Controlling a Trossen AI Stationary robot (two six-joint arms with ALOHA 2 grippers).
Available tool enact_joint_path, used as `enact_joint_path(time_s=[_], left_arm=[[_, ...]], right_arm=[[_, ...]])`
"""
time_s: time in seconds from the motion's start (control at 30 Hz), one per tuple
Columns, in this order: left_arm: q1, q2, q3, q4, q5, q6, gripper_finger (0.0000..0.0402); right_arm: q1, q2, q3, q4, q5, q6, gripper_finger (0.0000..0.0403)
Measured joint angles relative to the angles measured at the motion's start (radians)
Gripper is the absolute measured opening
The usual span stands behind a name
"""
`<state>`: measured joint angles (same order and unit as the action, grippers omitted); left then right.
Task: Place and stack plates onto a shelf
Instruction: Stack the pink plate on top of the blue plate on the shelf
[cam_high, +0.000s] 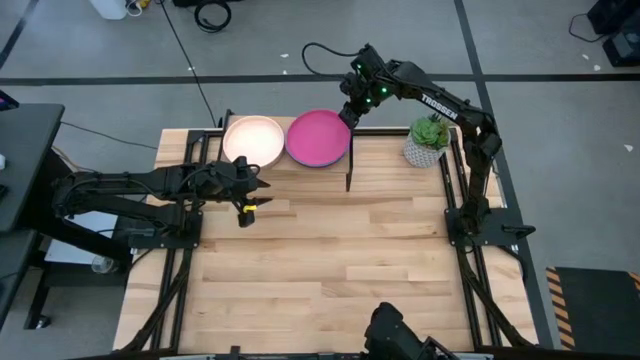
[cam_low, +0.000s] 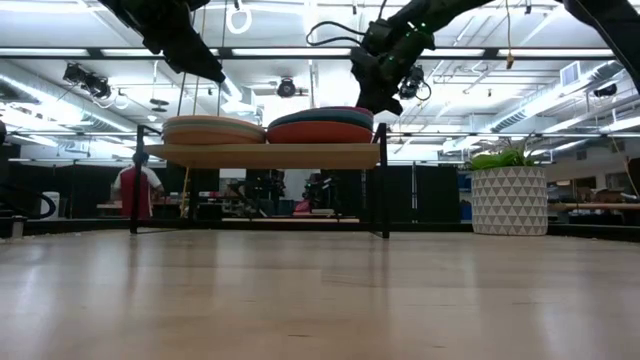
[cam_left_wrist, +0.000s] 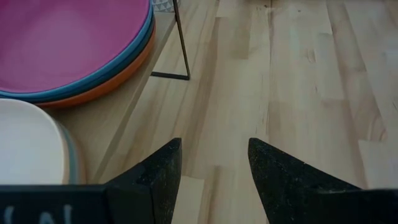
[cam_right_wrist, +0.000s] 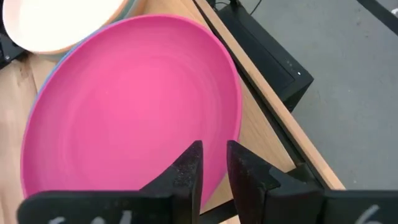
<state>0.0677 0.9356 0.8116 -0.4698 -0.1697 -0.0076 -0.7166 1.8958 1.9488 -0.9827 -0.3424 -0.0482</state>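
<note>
Right tool (cam_high: 352, 112) hangs just above the far right edge of the magenta plate (cam_high: 318, 138), its fingers (cam_right_wrist: 186, 177) narrowly parted and pinching nothing; that plate tops one stack on the shelf (cam_low: 265, 155), with blue and orange rims under it (seen from the left wrist); the cream plate (cam_high: 253, 139) tops the stack beside it; left tool (cam_high: 250, 186), fingers spread and empty, hovers over the bench (cam_high: 330, 250) near the shelf's front edge.

Legible text, one item: we read the white brand lettering "TROSSEN" on the right arm (cam_high: 440, 103), on the link just above the potted plant (cam_high: 430, 140). We find nothing else readable.
</note>
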Motion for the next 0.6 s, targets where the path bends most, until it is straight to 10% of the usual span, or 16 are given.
enact_joint_path(time_s=[0.6], left_arm=[[0.000, 0.000, 0.000, -0.082, 0.000, -0.033, 0.0192]], right_arm=[[0.076, -0.044, -0.111, 0.017, 0.094, -0.135, 0.0077]])
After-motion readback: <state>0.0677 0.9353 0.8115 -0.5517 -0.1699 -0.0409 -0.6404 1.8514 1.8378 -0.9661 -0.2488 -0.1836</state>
